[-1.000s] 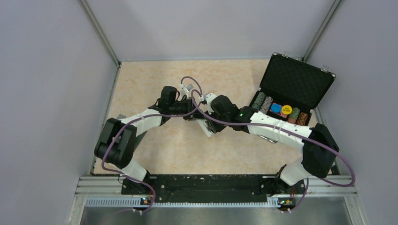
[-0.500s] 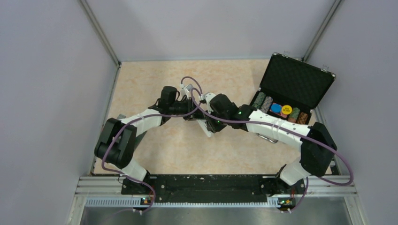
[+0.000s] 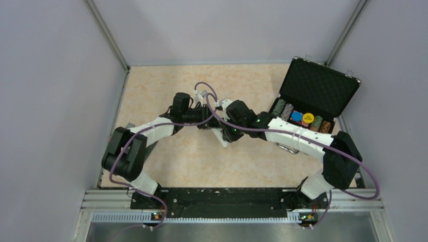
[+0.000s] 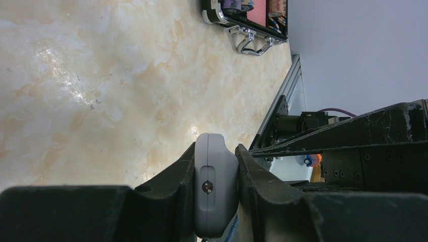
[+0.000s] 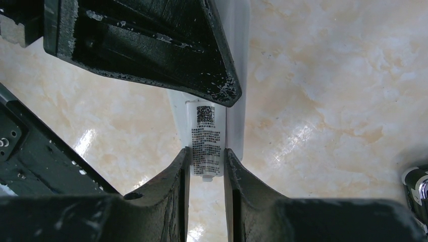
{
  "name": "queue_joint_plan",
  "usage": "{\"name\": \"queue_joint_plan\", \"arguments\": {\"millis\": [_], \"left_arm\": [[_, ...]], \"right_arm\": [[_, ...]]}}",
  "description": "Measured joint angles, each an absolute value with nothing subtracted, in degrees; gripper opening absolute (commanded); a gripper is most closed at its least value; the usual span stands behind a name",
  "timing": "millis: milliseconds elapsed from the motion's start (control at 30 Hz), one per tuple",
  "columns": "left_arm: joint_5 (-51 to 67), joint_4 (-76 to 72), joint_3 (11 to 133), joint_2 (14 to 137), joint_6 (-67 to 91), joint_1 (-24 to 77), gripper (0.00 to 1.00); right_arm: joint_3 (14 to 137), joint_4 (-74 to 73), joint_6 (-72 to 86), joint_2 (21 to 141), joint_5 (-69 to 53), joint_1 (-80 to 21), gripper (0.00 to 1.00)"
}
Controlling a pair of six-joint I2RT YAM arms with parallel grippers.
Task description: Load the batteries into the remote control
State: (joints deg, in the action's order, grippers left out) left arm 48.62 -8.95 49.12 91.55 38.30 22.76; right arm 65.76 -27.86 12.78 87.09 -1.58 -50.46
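Note:
The white remote control [image 3: 221,137] is held above the table's middle between both grippers. My left gripper [image 3: 206,123] is shut on its end; in the left wrist view the remote [image 4: 216,186], with its small dark emitter, sits clamped in that gripper [image 4: 216,149]. My right gripper [image 3: 223,132] is shut on a white labelled back cover [image 5: 206,136] lying along the remote body [image 5: 238,75], held in the right wrist view by that gripper [image 5: 206,151]. A left finger [image 5: 151,45] shows above it. No batteries are clearly in view.
An open black case [image 3: 315,88] holding striped poker-chip stacks [image 3: 302,119] stands at the right; its chrome handle [image 4: 252,43] shows in the left wrist view. A corner of the case shows at the right wrist view's edge. Grey walls enclose the marbled table [image 3: 166,91].
My right arm has shifted slightly to the left. Both grips look unchanged.

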Motion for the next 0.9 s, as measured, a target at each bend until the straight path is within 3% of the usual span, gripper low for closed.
{"name": "queue_joint_plan", "arguments": {"millis": [900], "left_arm": [[48.38, -8.8, 49.12, 92.01, 36.53, 22.76, 0.0]], "right_arm": [[70.3, -32.6, 15.07, 90.65, -3.27, -49.32, 0.17]]}}
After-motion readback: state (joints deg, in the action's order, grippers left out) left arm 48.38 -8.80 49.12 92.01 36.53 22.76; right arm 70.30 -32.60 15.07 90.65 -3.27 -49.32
